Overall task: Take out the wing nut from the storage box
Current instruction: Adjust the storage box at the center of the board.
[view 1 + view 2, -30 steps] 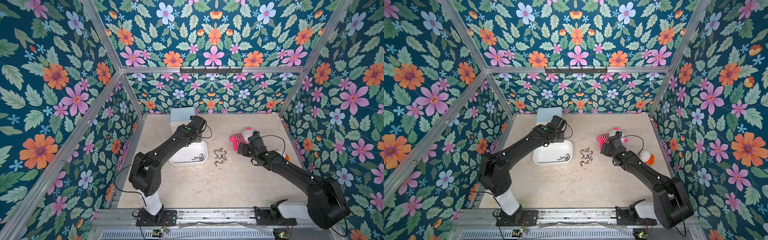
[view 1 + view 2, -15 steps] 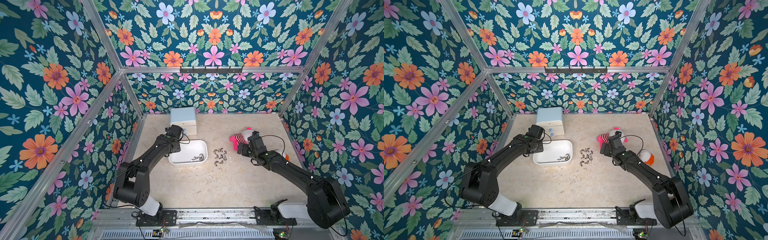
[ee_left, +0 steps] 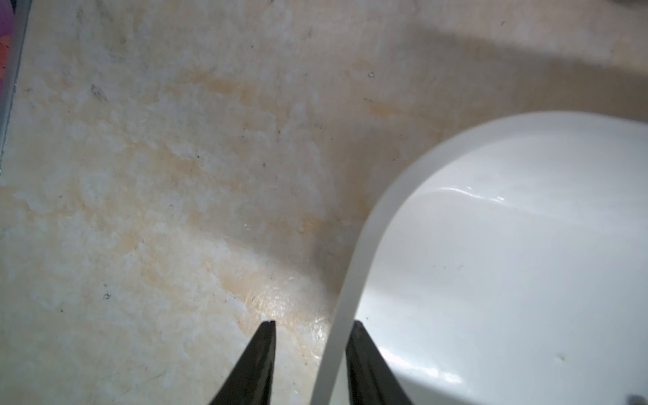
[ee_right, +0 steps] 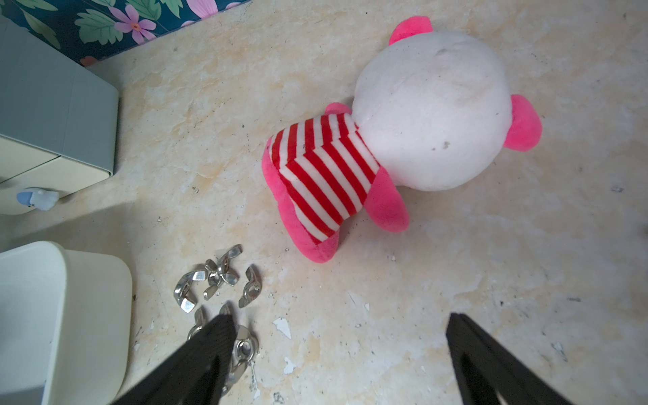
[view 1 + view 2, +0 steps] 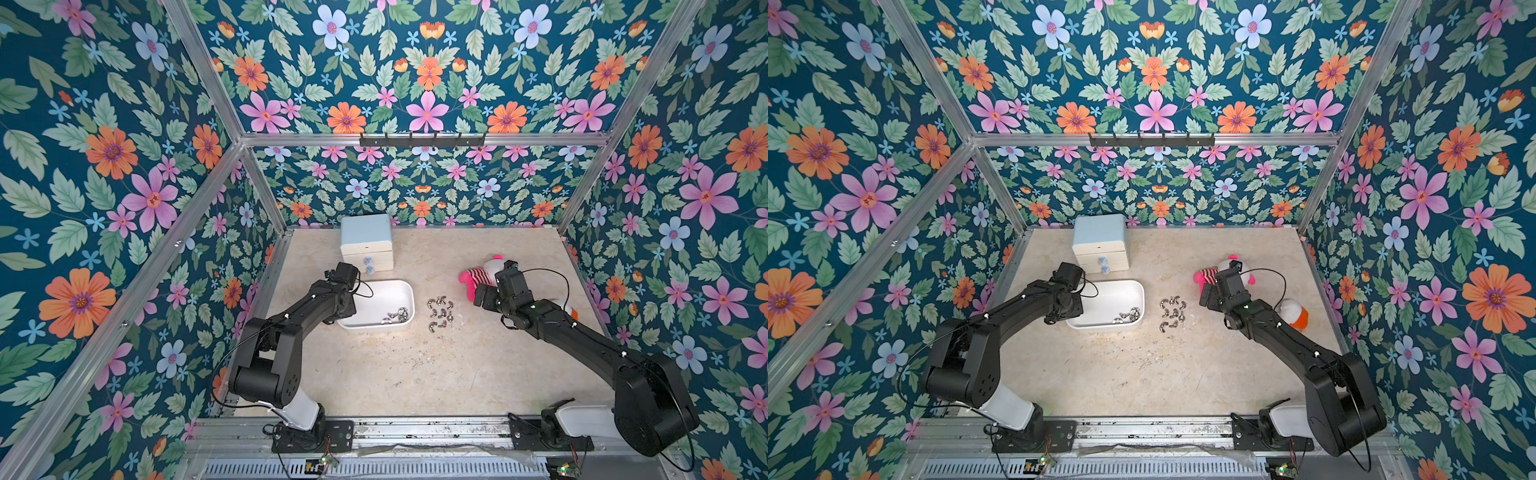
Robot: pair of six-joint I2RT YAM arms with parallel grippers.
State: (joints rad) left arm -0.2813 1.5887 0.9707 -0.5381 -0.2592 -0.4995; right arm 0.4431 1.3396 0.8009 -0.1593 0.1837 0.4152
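Left gripper [image 3: 312, 326]: narrow, astride the box's [image 3: 366, 238] end wall, one finger inside, the other outside with a gap showing. I'd guess it means to steady the box.
Nuts [image 5: 394, 316]: a few lie in the box, in the corner opposite that gripper.
Pile [image 5: 441, 312]: loose nuts just outside the box.
Right gripper [image 4: 340, 317]: wide and empty, to the right of the pile.

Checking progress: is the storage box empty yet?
Not empty: a few wing nuts lie in one corner of the storage box; a cluster sits on the table beside it.
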